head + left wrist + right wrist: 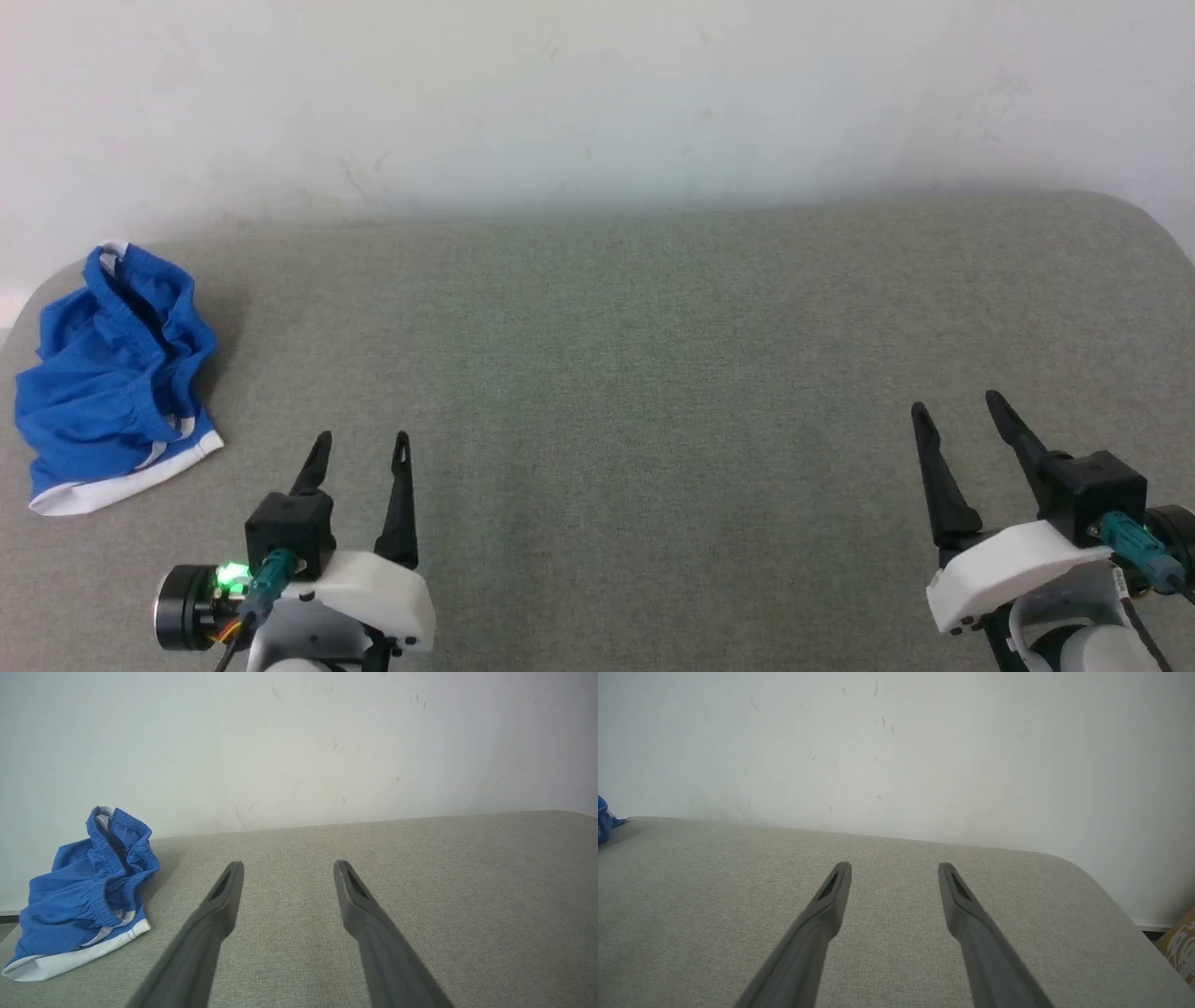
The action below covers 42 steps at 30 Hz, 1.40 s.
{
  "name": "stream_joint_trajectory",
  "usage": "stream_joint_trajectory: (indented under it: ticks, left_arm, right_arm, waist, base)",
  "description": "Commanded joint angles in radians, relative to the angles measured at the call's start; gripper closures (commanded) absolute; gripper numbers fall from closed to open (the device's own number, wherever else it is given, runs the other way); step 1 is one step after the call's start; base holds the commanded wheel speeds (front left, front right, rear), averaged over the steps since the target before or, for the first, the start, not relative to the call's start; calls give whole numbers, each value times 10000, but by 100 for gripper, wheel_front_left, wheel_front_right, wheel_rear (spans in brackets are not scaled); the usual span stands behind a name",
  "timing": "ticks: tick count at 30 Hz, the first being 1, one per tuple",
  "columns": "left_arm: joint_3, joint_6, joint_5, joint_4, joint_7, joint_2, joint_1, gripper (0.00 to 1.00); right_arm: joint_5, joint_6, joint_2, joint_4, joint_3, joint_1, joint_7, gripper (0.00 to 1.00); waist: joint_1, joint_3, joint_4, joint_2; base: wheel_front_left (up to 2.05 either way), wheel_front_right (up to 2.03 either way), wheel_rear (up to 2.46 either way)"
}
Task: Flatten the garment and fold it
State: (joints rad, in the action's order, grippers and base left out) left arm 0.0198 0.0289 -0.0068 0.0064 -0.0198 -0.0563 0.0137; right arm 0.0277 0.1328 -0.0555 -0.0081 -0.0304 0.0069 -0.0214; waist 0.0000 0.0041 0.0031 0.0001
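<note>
The garment [107, 373], bright blue shorts with white trim, lies crumpled in a heap at the far left of the grey padded surface [616, 355]. In the left wrist view the garment [86, 891] sits left of and beyond my fingers, apart from them. My left gripper [362, 439] hovers near the front, right of the heap, open with nothing between its fingers [224, 896]. My right gripper [954, 403] is far off at the front right, also open and empty. A sliver of the garment [603, 819] shows at the right wrist view's left edge.
A pale wall [597, 103] rises directly behind the surface. The surface has rounded corners at the back left and back right [1083, 868]. A patterned brown object [1181, 947] stands on the floor past the right edge.
</note>
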Motion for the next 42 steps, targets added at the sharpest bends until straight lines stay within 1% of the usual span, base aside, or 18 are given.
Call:
stream_joint_trajectory:
  ticks: [1, 9, 15, 42]
  left_arm:
    - [64, 125, 29, -56, -124, -21, -95, 0]
    - [168, 382, 23, -120, -291, -59, -162, 0]
    - [221, 558, -18, -167, -416, -72, -207, 0]
    - [295, 1275, -67, -208, -981, -65, -277, 0]
  right_arm:
    - [76, -3, 8, -63, -84, -8, -112, 0]
    - [195, -4, 11, -158, -251, 6, -279, 0]
    - [246, -5, 14, -223, -336, 23, -404, 0]
    - [274, -9, 25, -514, -566, 137, -967, 0]
  waist:
    - [0, 15, 35, -1]
    - [0, 79, 313, -1]
    - [0, 131, 669, -1]
    - [0, 344, 3107, -1]
  base:
    - [0, 0, 0]
    - [0, 0, 0]
    - [0, 0, 0]
    - [0, 0, 0]
